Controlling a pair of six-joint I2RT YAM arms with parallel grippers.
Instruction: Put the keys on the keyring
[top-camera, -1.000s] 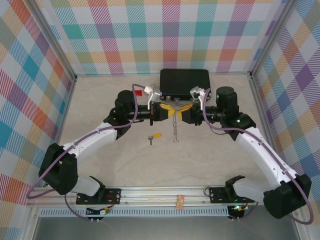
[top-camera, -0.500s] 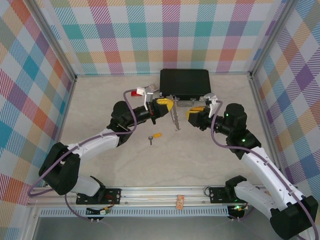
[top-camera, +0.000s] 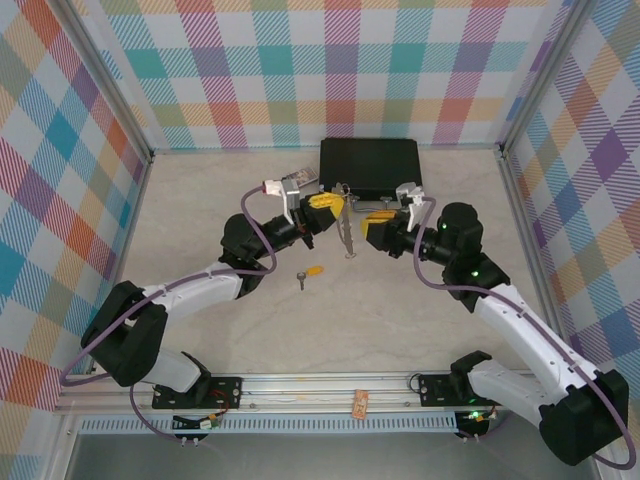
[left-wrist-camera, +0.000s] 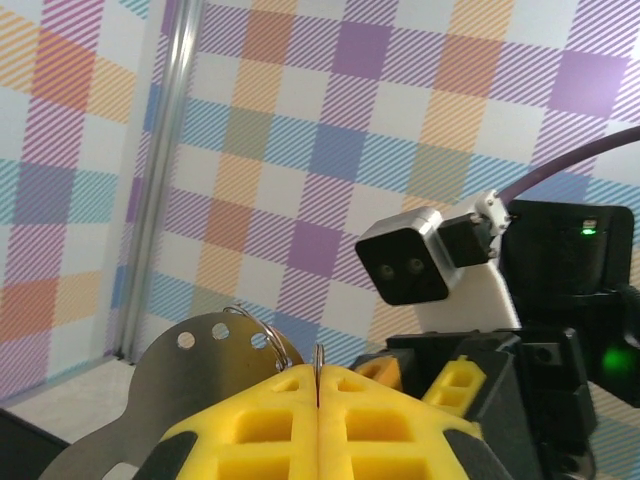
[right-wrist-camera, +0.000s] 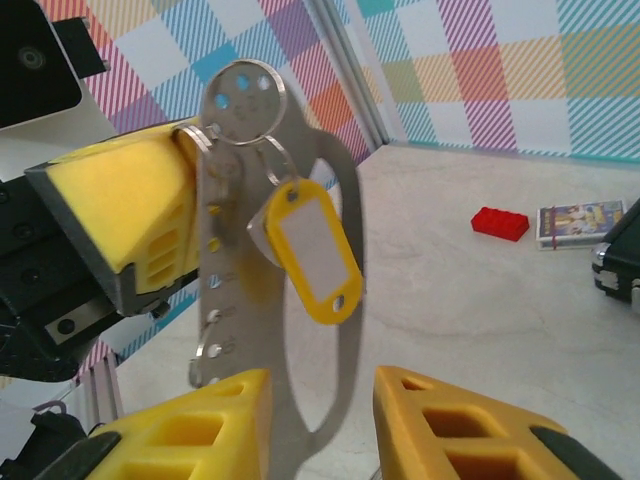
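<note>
Plaid-patterned walls are seen around a pale, marbled tabletop (top-camera: 400, 320), with a black case (top-camera: 370, 165) set against the far wall at upper centre of the top view. The keyring (top-camera: 347, 232) is held clear of the tabletop at centre frame, just below the case, hanging upright between the two hands. It is clamped near its upper part by the left hand (top-camera: 335, 204), whose yellow fingers are pressed fully together on the thin metal in the left wrist view. In the right wrist view a yellow tag (right-wrist-camera: 305, 250) and small wire rings are seen hung from the loop's top. The right hand (right-wrist-camera: 322, 390) is set narrowly apart at the bottom of that view, with the loop's lower end just beyond its fingertips. A gap is seen between them. The keys (top-camera: 308, 273) are seen lying on the tabletop, lower left of the keyring, the silver one beside the yellow-headed one. A red block (right-wrist-camera: 500, 222) and a small card box (right-wrist-camera: 580, 222) are seen at the right of the right wrist view.
</note>
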